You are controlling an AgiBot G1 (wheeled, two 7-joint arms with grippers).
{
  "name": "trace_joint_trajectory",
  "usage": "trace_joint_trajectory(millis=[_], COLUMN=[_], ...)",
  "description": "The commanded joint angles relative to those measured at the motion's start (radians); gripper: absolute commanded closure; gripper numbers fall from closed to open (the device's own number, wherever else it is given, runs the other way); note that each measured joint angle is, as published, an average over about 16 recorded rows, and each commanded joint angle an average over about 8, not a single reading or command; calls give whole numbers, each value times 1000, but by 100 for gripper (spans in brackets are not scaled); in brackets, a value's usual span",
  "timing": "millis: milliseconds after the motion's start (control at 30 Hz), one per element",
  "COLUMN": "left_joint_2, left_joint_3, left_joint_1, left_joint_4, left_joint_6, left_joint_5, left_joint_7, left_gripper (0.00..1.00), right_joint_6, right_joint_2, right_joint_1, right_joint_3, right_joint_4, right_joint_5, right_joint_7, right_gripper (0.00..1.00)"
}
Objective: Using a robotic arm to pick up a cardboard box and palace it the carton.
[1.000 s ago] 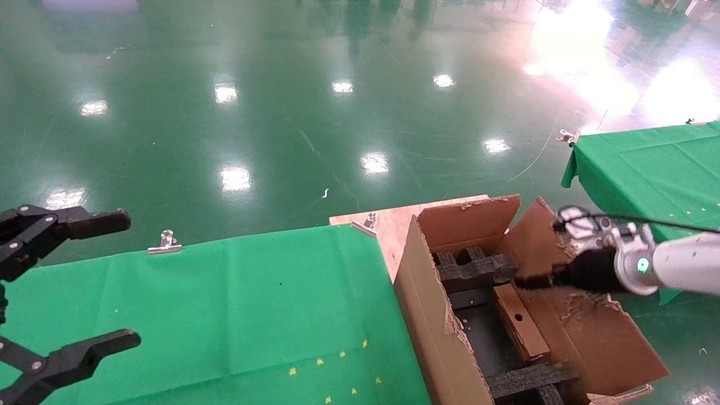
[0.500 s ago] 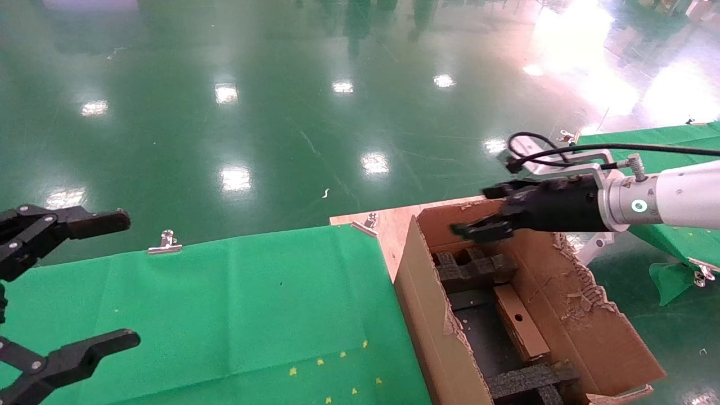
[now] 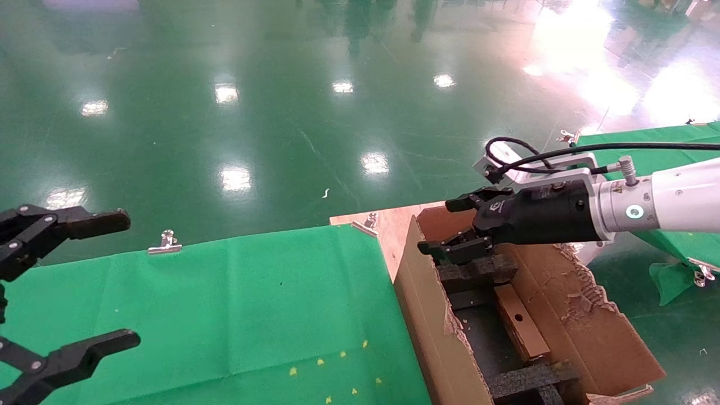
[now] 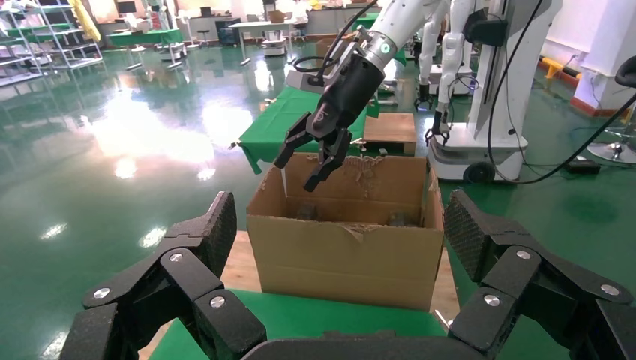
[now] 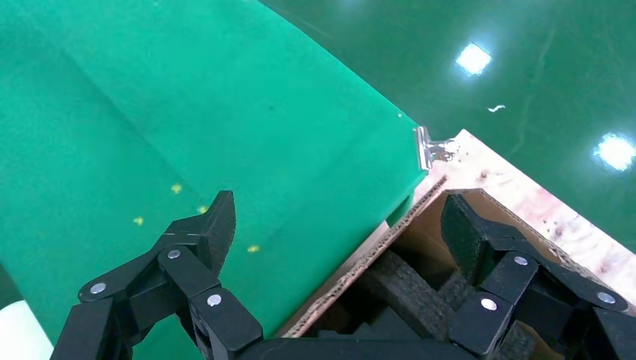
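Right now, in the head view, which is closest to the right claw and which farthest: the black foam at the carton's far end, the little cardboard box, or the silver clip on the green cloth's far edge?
1. Black foam, just under the right claw, at the carton's far end.
2. Cardboard box, lower, inside the carton.
3. Silver clip, far off to the left, on the green cloth.

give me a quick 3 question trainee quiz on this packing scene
1. True or false: the small oblong brown cardboard box lies inside the large torn-flapped brown carton.
2. Which gripper hovers open above the carton's far end: left gripper or right gripper?
3. Fill in: the box rests between black ____ inserts.

Key: 1 true; 2 right gripper, holding nothing, while the left is parked open over the green cloth-covered table; 3 foam.
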Motion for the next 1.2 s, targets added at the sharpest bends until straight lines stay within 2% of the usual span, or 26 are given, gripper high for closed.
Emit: trace_joint_trajectory(millis=[33,233,1200], left_joint_2=[0,0,0], left_joint_3=[0,0,0], left_joint_1=[0,0,0], left_joint_4=[0,0,0], left_joint_6=[0,0,0], left_joint_5=[0,0,0], left_joint_7=[0,0,0], left_gripper=[0,0,0], right_joint_6=[12,-17,-256], right_joint_2=[0,-10,-89], right_joint_1=[0,-50,-428], right_joint_3=[-7,71,673], right_joint_4=[-7,8,130], right_joint_5=[-7,0,61], right_joint_7=[6,-8,-125], right_gripper=[0,0,0])
